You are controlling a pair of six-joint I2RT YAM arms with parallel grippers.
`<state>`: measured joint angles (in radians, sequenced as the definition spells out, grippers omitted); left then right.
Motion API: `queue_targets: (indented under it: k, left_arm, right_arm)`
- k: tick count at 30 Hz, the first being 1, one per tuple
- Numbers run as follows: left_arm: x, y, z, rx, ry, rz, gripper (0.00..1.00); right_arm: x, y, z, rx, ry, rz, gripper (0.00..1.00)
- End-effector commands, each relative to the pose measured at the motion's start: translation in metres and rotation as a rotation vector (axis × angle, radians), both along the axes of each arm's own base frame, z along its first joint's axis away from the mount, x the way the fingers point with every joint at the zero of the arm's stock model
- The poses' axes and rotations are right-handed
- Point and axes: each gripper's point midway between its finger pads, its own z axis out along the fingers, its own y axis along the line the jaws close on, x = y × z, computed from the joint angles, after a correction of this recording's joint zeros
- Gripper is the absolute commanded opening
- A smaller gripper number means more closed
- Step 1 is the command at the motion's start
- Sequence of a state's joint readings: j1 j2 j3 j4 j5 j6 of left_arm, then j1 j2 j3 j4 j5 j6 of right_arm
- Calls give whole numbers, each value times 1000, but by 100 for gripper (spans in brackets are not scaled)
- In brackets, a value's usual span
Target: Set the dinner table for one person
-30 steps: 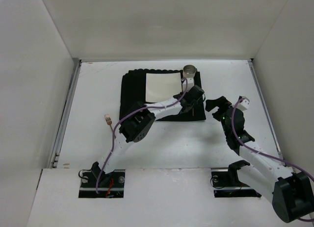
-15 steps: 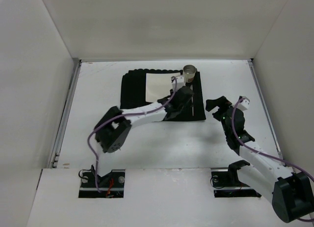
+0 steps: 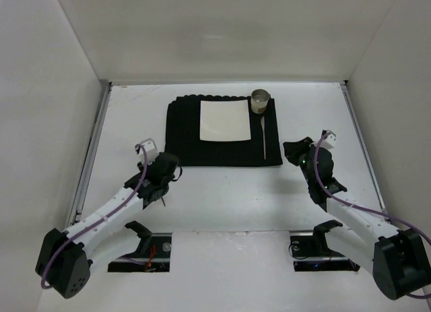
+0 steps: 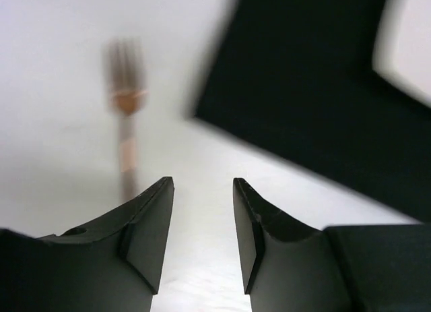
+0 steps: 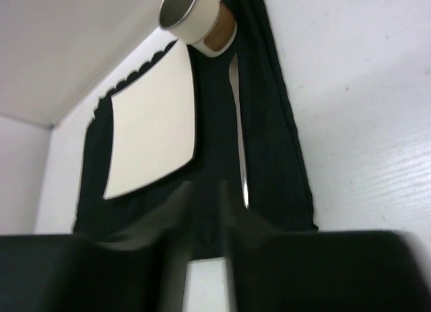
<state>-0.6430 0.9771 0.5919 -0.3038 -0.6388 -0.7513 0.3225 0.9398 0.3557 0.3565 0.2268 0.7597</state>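
Observation:
The dinner table is a white top carrying a black placemat. On the mat lie a white square plate and, just right of it, a knife, with a metal cup at the far right corner. My left gripper hovers off the mat's near left corner, partly open and empty. A blurred fork lies on the table ahead of it, to the left. My right gripper sits right of the mat, its jaws drawn together on nothing.
White walls enclose the table on three sides. A metal rail runs along the left edge. Both arm bases sit in slots at the near edge.
My left arm has pulled back from beside the plate to the near left, leaving the knife on the mat. My right gripper's jaws have closed; that arm has barely moved.

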Motion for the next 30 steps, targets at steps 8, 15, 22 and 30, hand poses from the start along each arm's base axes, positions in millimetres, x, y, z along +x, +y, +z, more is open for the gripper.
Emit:
queue_targets:
  k: [8, 15, 22, 30]
  left_arm:
    - [-48, 60, -65, 19, 216, 227, 37]
    - [-42, 54, -88, 14, 249, 221, 33]
    - [-42, 51, -101, -20, 261, 221, 13]
    - [-21, 40, -47, -59, 96, 125, 1]
  right_arm:
    - [4, 29, 19, 27, -68, 121, 19]
    - [2, 34, 22, 13, -78, 138, 24]
    - [4, 38, 18, -3, -67, 141, 26]
    - [3, 36, 18, -4, -67, 132, 28]
